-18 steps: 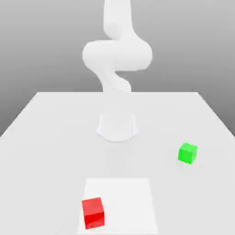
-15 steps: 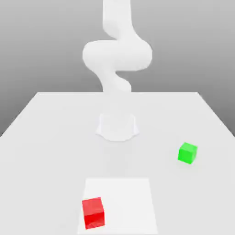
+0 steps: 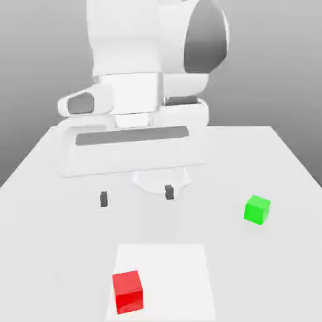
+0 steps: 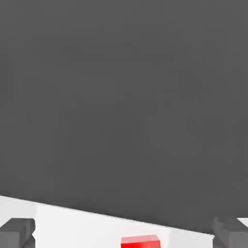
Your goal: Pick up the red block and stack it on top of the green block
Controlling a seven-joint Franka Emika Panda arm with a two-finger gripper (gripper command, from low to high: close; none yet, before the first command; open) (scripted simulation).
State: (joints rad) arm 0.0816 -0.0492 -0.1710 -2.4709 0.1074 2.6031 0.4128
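Red block (image 3: 127, 292): a bright-red cube sitting flat near the front edge of the bench, toward the exterior view's left; nothing touches it. In the hand view a strip of its top face (image 4: 140, 241) shows.
White patch (image 3: 179, 277): a paler square area on the bench surface; the red block rests on its corner at the exterior view's left, close to the front.
Green block (image 3: 257, 209): a bright-green cube standing flat on the bare bench, farther back than the red block and well off toward the exterior view's right; well apart from both the red block and the hand.
Bench (image 3: 56, 239): a plain white flat top carrying both blocks, narrowing toward the back.
Hand (image 3: 136, 196): a wide white body with a dark grey band across its face, hanging above the bench behind the red block and toward the exterior view's left of the green block; it carries nothing.
Fingers (image 3: 104, 199): two short dark tips set wide apart, with open space between them; in the hand view, one grey tip (image 4: 17, 232) shows at each lower corner, the red block lying between and beyond them.
Arm (image 3: 157, 44): a bulky white body with a grey rounded joint, rising above the hand.
Backdrop: even grey behind the bench.
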